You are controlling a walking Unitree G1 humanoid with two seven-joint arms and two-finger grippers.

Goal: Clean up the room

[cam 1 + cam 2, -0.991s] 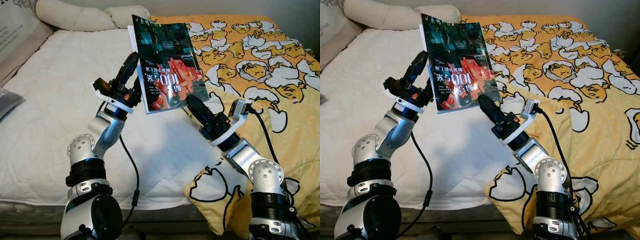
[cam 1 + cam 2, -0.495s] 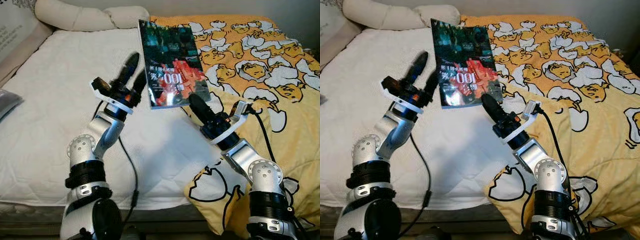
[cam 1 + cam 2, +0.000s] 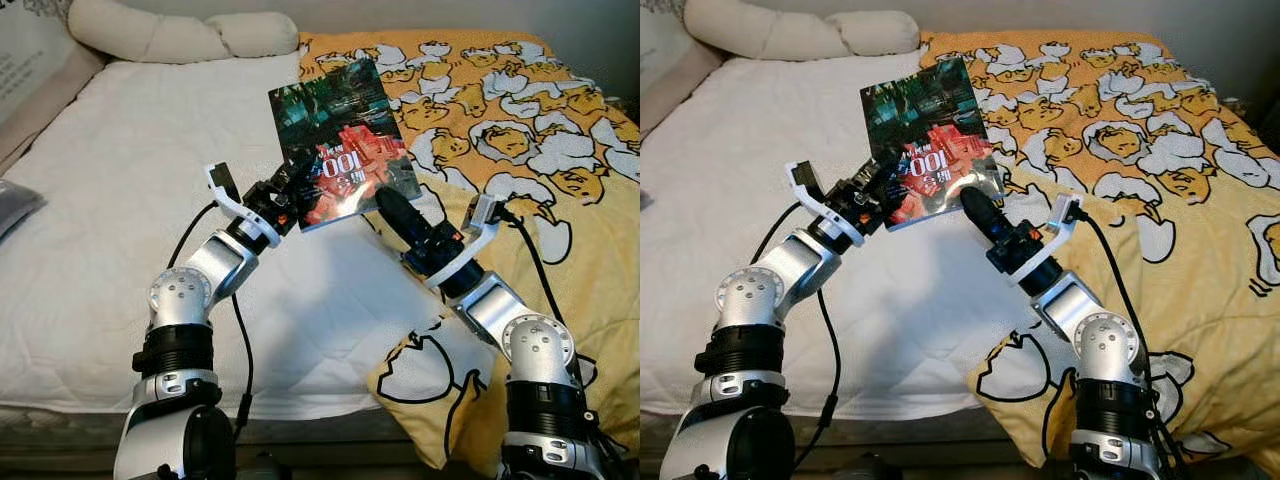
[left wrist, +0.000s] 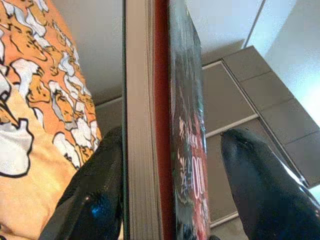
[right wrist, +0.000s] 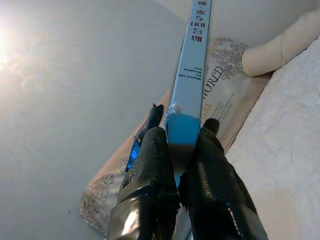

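A book [image 3: 340,160] with a dark teal and red cover is held up over the bed, tilted back. My right gripper [image 3: 386,206] is shut on its lower right corner, and the right wrist view has both fingers [image 5: 155,165] pinching the pale blue spine [image 5: 192,65]. My left gripper [image 3: 287,196] is open at the book's lower left edge. In the left wrist view the book [image 4: 160,125] stands between the fingers. One finger [image 4: 95,200] lies against the page side and the other finger [image 4: 260,190] stands off the cover.
Below lies a white mattress [image 3: 120,200]. A yellow duvet [image 3: 520,150] with a cartoon duck pattern covers the right side and hangs over the near edge. Cream pillows [image 3: 180,35] lie at the head. A grey object [image 3: 15,200] lies at the far left.
The book has tipped back and come lower. My left gripper, which was open beside the book's left edge, has dropped and moved right to straddle the lower left edge.
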